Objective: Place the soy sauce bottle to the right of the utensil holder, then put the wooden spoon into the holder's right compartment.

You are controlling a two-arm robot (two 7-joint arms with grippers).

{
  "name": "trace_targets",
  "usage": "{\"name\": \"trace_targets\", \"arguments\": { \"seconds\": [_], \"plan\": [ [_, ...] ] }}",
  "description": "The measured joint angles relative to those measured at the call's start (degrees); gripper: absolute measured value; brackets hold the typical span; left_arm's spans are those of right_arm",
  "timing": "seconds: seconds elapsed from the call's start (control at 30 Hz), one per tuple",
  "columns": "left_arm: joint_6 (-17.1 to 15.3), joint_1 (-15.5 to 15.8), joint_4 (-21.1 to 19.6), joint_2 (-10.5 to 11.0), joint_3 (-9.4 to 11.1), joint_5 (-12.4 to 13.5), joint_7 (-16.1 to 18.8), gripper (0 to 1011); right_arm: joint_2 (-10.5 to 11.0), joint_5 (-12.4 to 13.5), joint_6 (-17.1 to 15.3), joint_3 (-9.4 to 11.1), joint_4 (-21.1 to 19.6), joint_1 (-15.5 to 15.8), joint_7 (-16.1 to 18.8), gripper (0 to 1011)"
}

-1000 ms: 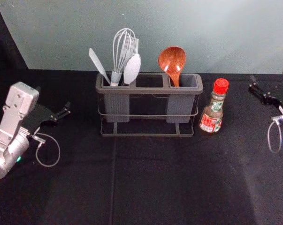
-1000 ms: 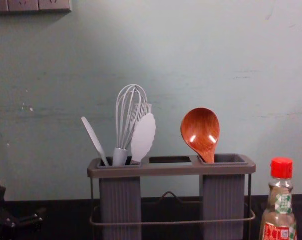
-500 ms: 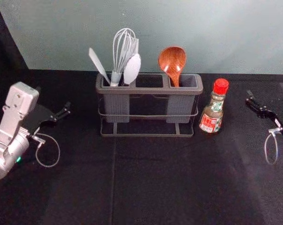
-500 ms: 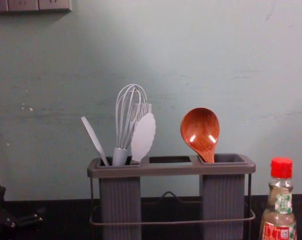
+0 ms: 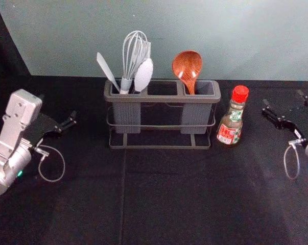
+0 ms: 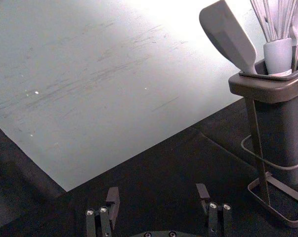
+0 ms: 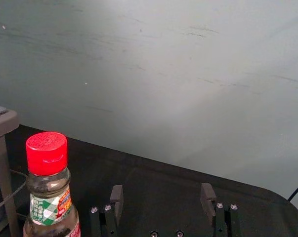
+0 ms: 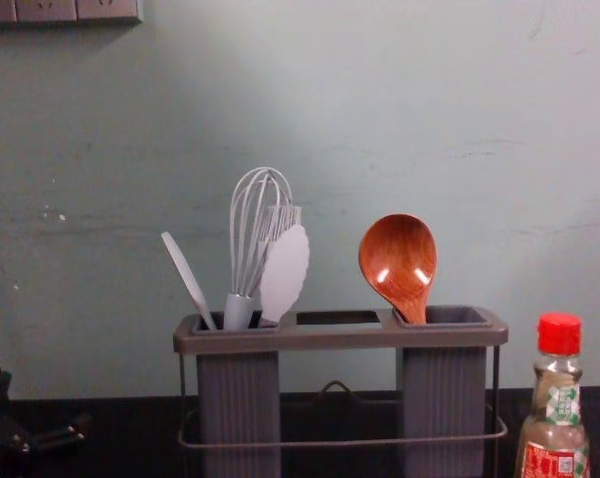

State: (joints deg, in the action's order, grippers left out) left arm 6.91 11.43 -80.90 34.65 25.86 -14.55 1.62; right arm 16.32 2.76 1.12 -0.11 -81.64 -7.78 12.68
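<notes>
The chest view crops the soy sauce bottle (image 8: 554, 438) (its base)

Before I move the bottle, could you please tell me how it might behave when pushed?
The bottle would probably keep its shape, as its see-through sides look like glass or hard plastic. Pushed up near its red cap, it may well tip, since it stands tall and narrow. Once down, its rounded body could roll.
</notes>
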Motion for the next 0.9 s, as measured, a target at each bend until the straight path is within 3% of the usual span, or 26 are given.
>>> {"name": "trace_targets", "arguments": {
  "seconds": [0.9],
  "plan": [
    [0.0, 0.0, 0.0, 0.0, 0.0, 0.0, 0.0, 1011, -0.32, 1.2, 1.02, -0.13, 0.93, -0.2, -0.03, 1003]
  ]
}}
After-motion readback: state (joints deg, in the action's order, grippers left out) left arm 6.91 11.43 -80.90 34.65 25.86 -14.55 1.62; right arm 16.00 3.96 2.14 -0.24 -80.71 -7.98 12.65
